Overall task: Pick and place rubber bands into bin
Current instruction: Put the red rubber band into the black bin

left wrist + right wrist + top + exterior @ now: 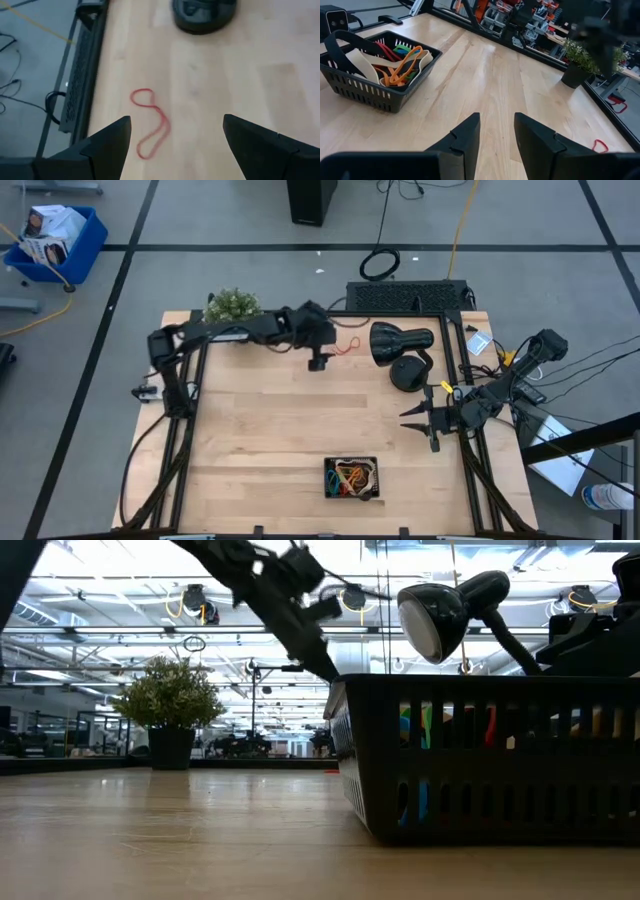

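- Starting with the biggest thing, the wooden surface [260, 430] is mostly bare boards, with a dark frame running round its edges.
- Left arm [220, 332] stretches along the far edge of the surface, past a small potted plant [232, 304] sitting in the far left corner.
- Right arm [515, 375] comes in from the right side and just sits there near the right edge.
- Black lamp [400, 340] lies toward the far right of the surface, its round base [409, 370] right beside it.
- The bin [351, 478] is at the near edge, roughly in the middle. It's got slotted walls, and there's already a heap of rubber bands in it [400, 62]: orange, red, green, tan, plus a longer black loop sticking up over the rim.
- Left gripper [318, 360] hangs over the far part of the surface, left of the lamp. From the wrist view its fingers [107, 145] are spread wide apart with nothing between them.
- Right gripper [418, 418] is well apart from the bin, pointing in toward the middle of the surface. Its fingers [462, 137] stand partly apart with a narrow gap, nothing pinched.
- One red rubber band [150, 122] is lying loose on the wood, twisted into a sort of figure eight. It's near the far edge, just right of the left gripper in the overhead view, and in the wrist view it sits between the two spread fingers but closer to one of them, not touching either.
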